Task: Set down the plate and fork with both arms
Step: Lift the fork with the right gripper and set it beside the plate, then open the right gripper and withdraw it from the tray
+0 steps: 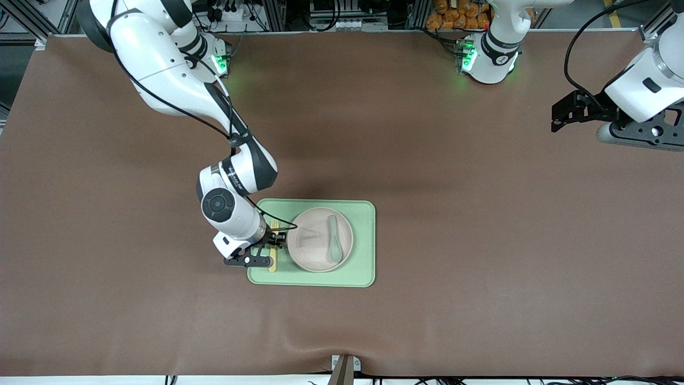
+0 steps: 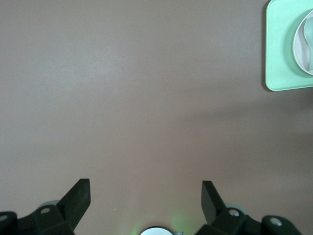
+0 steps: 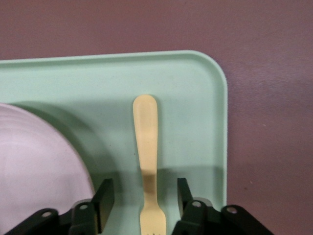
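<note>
The pale beige plate [image 1: 310, 247] sits on the light-green tray [image 1: 363, 251], with a grey-green spoon [image 1: 334, 239] lying in it. The pale-yellow fork [image 1: 272, 263] lies flat on the tray beside the plate, toward the right arm's end. My right gripper [image 1: 273, 239] is low over the fork and open. In the right wrist view its fingers [image 3: 105, 193] stand on either side of the fork's neck [image 3: 145, 142] with gaps on both sides, and the plate's rim [image 3: 39, 166] is close by. My left gripper [image 1: 556, 118] is open and empty, waiting high at the left arm's end.
The brown table cover [image 1: 481, 214] surrounds the tray. The left wrist view shows bare cover under my left gripper [image 2: 145, 188], with a corner of the tray [image 2: 279, 58] and the plate [image 2: 305, 44] at the frame's edge. The arm bases stand along the back edge.
</note>
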You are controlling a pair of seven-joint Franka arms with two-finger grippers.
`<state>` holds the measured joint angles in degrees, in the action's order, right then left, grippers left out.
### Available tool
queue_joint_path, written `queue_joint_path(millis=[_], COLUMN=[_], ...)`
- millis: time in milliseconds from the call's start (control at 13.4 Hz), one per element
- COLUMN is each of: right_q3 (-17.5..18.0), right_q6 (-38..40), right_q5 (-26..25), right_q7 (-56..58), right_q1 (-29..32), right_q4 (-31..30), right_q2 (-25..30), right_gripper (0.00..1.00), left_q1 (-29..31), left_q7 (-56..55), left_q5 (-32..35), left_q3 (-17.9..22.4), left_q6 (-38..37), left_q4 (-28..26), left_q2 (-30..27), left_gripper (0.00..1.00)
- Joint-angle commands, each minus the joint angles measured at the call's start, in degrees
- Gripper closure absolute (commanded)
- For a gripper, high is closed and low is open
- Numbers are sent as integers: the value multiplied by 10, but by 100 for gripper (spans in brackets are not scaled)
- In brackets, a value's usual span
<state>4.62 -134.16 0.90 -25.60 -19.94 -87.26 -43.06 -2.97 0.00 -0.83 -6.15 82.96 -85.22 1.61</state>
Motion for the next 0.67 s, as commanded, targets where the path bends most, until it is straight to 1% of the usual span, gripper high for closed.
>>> queue_joint_path(millis=[0, 75, 299, 448, 597], right_q3=[2, 3, 3, 0, 2], right_q6=[55, 57, 93, 130, 167], right_q5=[3, 3, 3, -5, -6], right_q7=[-4, 1, -1, -4, 11], right_q1=[14, 23, 47, 62, 100], right_q4=[-6, -5, -4, -4, -3], right_q2=[68, 83, 128, 166, 206], right_gripper=[0, 0, 0, 0, 0], left_q1=[1, 1, 2, 5, 17], left_q7=[4, 3, 3, 4, 3], left_q5=[8, 8, 8, 8, 5], left_q3=[1, 1, 3, 4, 3], left_q6=[-6, -6, -5, -5, -4], left_q4=[5, 6, 7, 9, 13], left_q2=[-4, -4, -4, -5, -4], left_gripper=[0, 0, 0, 0, 0])
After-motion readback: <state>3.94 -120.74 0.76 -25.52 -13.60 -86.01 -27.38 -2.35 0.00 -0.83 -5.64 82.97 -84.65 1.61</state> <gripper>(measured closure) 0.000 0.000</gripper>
